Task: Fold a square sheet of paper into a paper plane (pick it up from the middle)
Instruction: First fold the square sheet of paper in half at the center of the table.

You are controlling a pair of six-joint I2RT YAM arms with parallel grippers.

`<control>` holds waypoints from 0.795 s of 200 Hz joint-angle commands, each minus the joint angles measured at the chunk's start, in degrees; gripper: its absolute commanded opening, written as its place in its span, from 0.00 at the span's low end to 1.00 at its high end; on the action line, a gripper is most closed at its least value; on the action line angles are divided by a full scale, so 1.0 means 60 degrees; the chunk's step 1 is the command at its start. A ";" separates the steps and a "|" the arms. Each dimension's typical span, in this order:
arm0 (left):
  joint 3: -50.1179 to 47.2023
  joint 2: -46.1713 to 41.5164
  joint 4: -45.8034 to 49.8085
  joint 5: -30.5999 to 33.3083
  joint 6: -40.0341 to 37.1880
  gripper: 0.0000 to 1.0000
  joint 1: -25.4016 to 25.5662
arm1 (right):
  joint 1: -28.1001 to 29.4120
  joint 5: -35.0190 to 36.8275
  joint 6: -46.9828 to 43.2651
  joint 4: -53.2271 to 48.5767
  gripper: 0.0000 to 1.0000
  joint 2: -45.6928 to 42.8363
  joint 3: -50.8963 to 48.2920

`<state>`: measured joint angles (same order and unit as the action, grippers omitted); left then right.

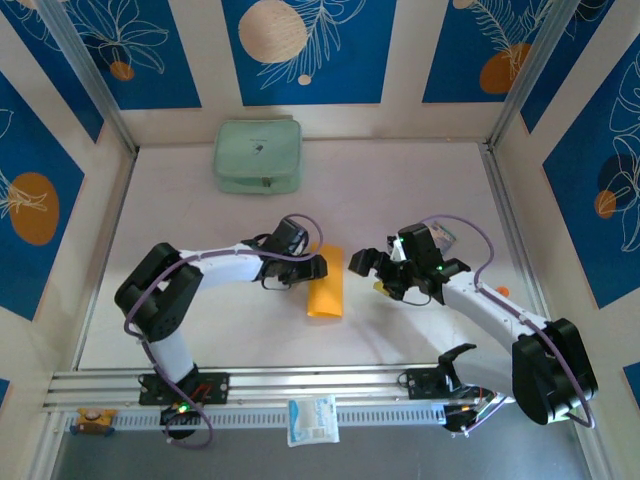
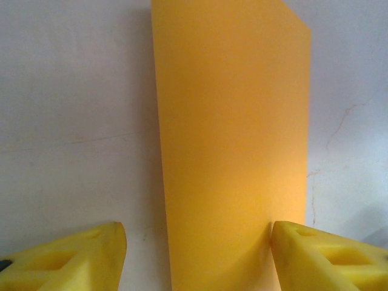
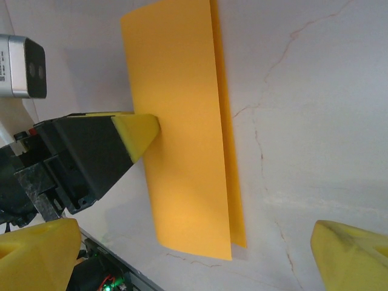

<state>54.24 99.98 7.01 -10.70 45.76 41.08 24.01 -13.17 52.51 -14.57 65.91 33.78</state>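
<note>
Paper [image 2: 230,151], folded, between spread left fingers [image 2: 327,260]

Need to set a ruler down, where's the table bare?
Bare: back right, between green pouch and right wall; near strip between folded paper and front rail. Crowded: the middle, left gripper and right gripper flanking the paper.
</note>
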 commanded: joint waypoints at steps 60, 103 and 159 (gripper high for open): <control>0.0680 0.0683 0.1533 0.0736 -0.0521 0.58 0.0027 | 0.0129 0.0007 0.0027 0.0237 0.95 0.0183 -0.0137; 0.1057 0.1053 0.1678 0.0480 -0.0976 0.61 0.0038 | 0.0195 -0.0114 0.0145 0.0404 0.92 0.0645 -0.0101; 0.1360 0.1460 0.2175 0.0764 -0.1352 0.62 0.0052 | 0.0071 0.0425 0.0595 -0.0278 0.92 0.1055 -0.0044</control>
<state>62.54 105.10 18.28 -8.88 40.01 41.17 24.75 -10.92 54.89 -13.76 71.44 33.63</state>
